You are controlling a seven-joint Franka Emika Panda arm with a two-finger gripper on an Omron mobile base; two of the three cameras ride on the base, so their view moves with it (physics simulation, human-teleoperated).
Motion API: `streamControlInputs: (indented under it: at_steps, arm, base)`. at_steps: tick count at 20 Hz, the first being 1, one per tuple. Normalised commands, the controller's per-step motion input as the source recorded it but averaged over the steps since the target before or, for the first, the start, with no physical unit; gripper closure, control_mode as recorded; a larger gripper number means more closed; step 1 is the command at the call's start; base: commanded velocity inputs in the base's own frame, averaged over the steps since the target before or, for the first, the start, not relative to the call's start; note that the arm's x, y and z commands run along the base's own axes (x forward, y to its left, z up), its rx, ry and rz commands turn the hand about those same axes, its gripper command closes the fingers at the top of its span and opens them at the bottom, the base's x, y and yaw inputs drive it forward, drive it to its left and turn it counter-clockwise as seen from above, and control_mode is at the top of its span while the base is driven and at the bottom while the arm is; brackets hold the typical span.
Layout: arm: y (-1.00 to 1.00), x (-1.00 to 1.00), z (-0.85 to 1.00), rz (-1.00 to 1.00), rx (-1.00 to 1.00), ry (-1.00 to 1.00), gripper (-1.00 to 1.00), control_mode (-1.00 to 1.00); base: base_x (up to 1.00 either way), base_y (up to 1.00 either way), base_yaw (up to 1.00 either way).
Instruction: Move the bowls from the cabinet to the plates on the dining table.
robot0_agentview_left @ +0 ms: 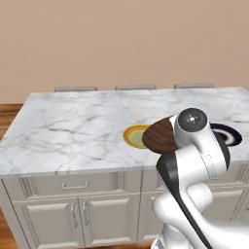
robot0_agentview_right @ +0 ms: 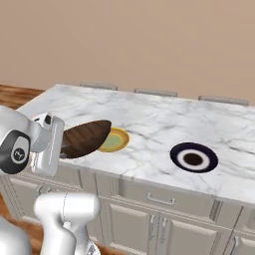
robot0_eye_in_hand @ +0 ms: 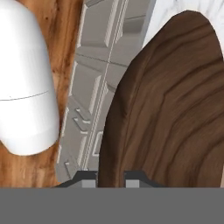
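My gripper (robot0_eye_in_hand: 111,178) is shut on the rim of the wide dark brown wood-grain bowl (robot0_eye_in_hand: 170,109). I hold the bowl (robot0_agentview_left: 159,136) tilted in the air, just above the front edge of the dining table (robot0_agentview_left: 73,126). From the right the bowl (robot0_agentview_right: 85,137) hangs beside the yellow plate (robot0_agentview_right: 115,140) and covers its near-left edge. The white plate with a dark rim (robot0_agentview_right: 193,158) lies further right on the marble top. The cabinet is out of view.
The table's grey-beige base has drawers and doors with metal handles (robot0_agentview_left: 75,185) below the marble edge. Chair backs (robot0_agentview_left: 76,89) stand along the far side. Wooden floor (robot0_eye_in_hand: 48,26) shows beside the base, and a plain beige wall stands behind.
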Motion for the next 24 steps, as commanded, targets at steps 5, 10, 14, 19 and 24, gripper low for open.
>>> streamControlInputs:
  at_steps: [5, 10, 14, 19, 24]
  arm:
    - [0.00, 0.00, 0.00, 0.00, 0.00, 0.00, 1.00, 1.00]
    - [0.00, 0.00, 0.00, 0.00, 0.00, 0.00, 1.00, 1.00]
    - [0.00, 0.00, 0.00, 0.00, 0.00, 0.00, 1.00, 1.00]
    - [0.00, 0.00, 0.00, 0.00, 0.00, 0.00, 1.00, 1.00]
    - [0.00, 0.00, 0.00, 0.00, 0.00, 0.00, 1.00, 1.00]
  base:
    - [0.10, 0.58, -0.36]
    - [0.22, 0.38, -0.22]
    - [0.50, 0.01, -0.09]
    - [0.53, 0.00, -0.06]
    - [0.26, 0.00, -0.08]
